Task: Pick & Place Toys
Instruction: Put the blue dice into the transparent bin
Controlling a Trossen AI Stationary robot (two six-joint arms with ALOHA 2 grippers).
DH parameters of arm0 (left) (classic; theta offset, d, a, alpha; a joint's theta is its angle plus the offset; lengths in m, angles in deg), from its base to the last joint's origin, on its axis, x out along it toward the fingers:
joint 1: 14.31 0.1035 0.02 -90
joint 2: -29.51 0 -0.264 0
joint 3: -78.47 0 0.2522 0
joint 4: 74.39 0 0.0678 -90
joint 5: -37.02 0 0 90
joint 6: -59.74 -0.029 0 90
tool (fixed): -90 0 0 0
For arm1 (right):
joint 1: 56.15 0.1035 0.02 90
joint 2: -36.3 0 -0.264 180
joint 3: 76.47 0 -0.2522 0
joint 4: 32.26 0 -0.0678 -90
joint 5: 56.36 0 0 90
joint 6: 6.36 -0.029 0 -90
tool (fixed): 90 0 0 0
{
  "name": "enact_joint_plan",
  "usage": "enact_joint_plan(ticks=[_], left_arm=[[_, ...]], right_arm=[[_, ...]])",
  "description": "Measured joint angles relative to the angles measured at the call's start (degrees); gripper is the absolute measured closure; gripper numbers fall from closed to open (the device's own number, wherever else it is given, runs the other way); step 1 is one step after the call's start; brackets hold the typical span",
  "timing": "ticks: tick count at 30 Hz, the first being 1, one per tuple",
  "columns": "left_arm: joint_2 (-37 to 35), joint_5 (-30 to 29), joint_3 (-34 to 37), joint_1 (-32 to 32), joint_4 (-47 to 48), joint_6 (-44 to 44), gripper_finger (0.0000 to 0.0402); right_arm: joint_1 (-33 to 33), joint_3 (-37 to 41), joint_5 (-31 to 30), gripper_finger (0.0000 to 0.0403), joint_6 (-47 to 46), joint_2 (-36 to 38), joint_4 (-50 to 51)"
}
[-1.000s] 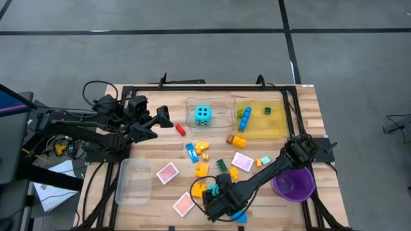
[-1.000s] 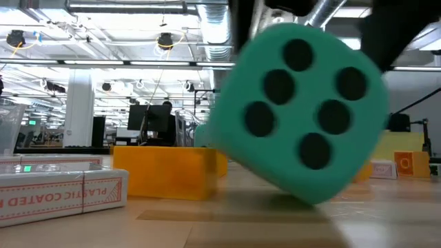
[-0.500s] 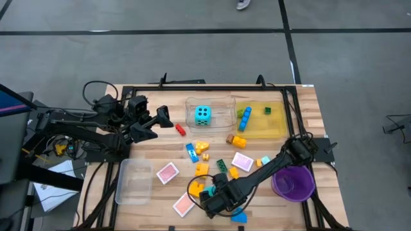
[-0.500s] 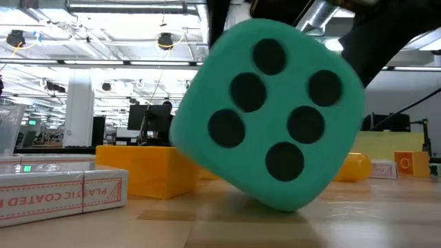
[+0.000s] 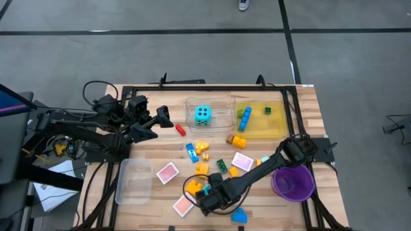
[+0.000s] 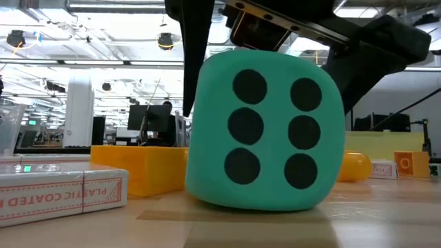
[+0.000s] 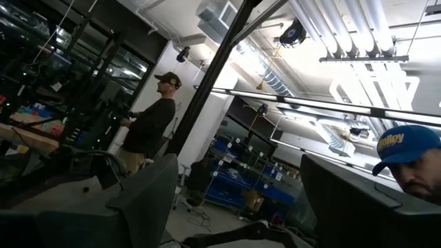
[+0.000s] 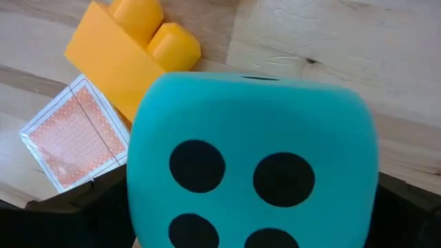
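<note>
A turquoise foam die (image 6: 265,131) rests flat on the table near its front edge, six dots facing the low view. My right gripper (image 5: 207,196) is over it, pointing down and open, with one finger on each side of the die (image 8: 255,151). In the high view the gripper hides most of this die. A second turquoise die (image 5: 202,115) lies in a clear tray at the back. Small bricks (image 5: 202,151) and pink tiles (image 5: 167,172) lie scattered on the table. My left gripper (image 5: 157,122) waits open, raised at the table's left. My right gripper straddles the die from above, fingers pointing down. One finger (image 6: 187,76) stands close beside the die's upper left side (image 6: 201,89), the other at its right. I cannot tell whether either finger touches it. The die's bottom face lies on the table.
A yellow brick (image 8: 131,48) and a pink tile (image 8: 72,138) lie right beside the die. A blue piece (image 5: 239,215) lies at the front edge, and a purple bowl (image 5: 293,183) stands at the right. There is a clear tray (image 5: 135,181) at front left and a yellow tray (image 5: 260,119) at the back. A card box (image 6: 62,186) is at the left of the low view.
My right gripper has gone down and toward the table's left edge, staying open. The die under it stood tipped on an edge a second ago. It has shifted left, turned, and settled flat on the table.
</note>
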Motion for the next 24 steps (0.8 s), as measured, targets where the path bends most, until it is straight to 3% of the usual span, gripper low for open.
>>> enact_joint_plan(ticks=[13, 19, 24], left_arm=[[0.0, 0.0, 0.0, 0.0, 0.3, -0.2, 0.01], [0.0, 0.0, 0.0, 0.0, -0.2, -0.2, 0.01], [0.0, -0.1, 0.0, 0.0, -0.2, -1.7, 0.01]], right_arm=[[0.7, -7.9, -7.1, 0.0033, 3.2, 5.1, 19.4], [-0.9, -8.0, -12.7, 0.0034, 8.0, 13.4, 26.9], [-4.9, -8.0, -18.6, 0.0034, 19.3, 22.3, 26.5]])
